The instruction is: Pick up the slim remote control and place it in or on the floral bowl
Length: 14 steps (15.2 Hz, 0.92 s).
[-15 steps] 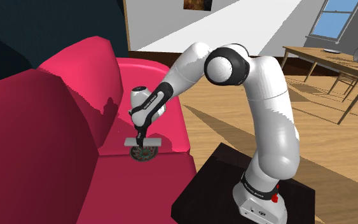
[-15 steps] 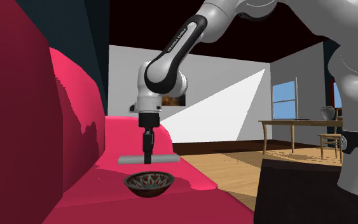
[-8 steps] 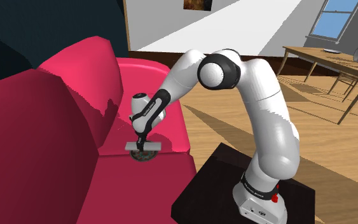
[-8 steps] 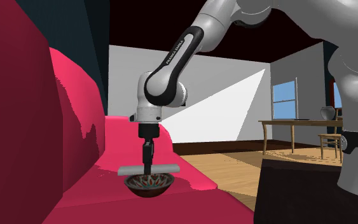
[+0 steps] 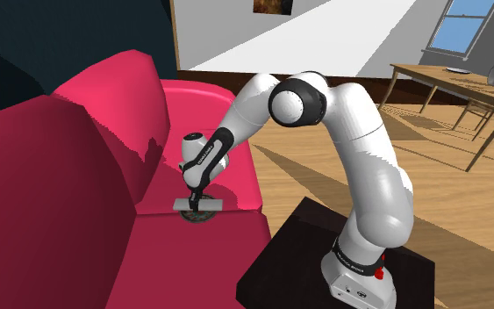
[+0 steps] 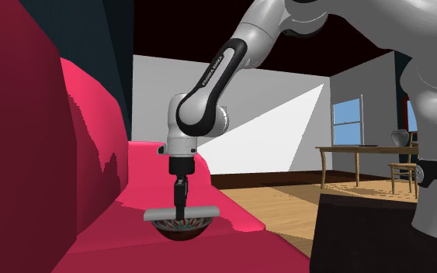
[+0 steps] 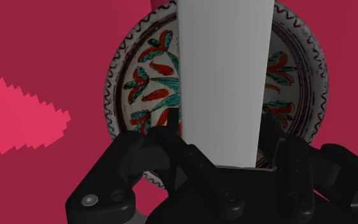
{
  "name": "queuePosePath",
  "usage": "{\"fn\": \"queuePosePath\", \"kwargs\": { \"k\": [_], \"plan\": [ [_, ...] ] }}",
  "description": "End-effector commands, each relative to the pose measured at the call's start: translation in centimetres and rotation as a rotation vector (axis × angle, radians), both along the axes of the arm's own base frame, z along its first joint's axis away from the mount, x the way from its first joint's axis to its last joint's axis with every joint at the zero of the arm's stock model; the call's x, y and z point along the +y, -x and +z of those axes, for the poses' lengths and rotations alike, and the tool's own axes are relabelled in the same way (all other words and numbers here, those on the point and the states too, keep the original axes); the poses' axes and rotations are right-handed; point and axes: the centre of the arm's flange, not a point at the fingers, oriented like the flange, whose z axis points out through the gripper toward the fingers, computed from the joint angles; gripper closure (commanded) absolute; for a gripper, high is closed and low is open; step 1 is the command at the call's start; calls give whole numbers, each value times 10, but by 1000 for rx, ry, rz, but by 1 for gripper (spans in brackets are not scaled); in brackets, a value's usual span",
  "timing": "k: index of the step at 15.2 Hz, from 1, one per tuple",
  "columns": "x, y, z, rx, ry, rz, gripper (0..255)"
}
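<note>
A plain grey slim remote [image 6: 182, 212] is clasped at its middle by my gripper [image 6: 180, 208], which is shut on it. The remote lies level across the rim of the floral bowl [image 6: 179, 227], a dark bowl with red and green leaf patterns inside [image 7: 139, 83]. In the wrist view the remote [image 7: 225, 83] runs straight away from the gripper [image 7: 225, 156] over the bowl's centre, hiding the middle of the pattern. From the shoulder view, the gripper [image 5: 196, 198] points straight down onto the remote [image 5: 210, 203] and the bowl [image 5: 199, 214] on the red sofa seat.
The bowl sits on the seat of a red sofa [image 5: 104, 202], with the tall back cushion [image 5: 122, 105] to the shoulder view's left and the armrest [image 5: 227, 167] behind. The black stand [image 5: 359, 263] is at the lower right. A wooden table [image 5: 455, 83] stands far off.
The gripper has come straight down with the remote, from a little above the bowl to the level of its rim. The bowl has not moved.
</note>
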Motion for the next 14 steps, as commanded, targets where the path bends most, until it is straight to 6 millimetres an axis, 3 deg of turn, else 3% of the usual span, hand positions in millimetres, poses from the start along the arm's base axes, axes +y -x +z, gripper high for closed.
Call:
{"fn": "queuePosePath", "kwargs": {
  "k": [1, 2, 3, 8, 12, 14],
  "plan": [
    [0, 0, 0, 0, 0, 0, 255],
    [0, 0, 0, 0, 0, 0, 255],
    [0, 0, 0, 0, 0, 0, 0],
    [0, 0, 0, 0, 0, 0, 0],
    [-1, 0, 50, 0, 0, 0, 0],
    [-1, 0, 50, 0, 0, 0, 0]
  ]
}}
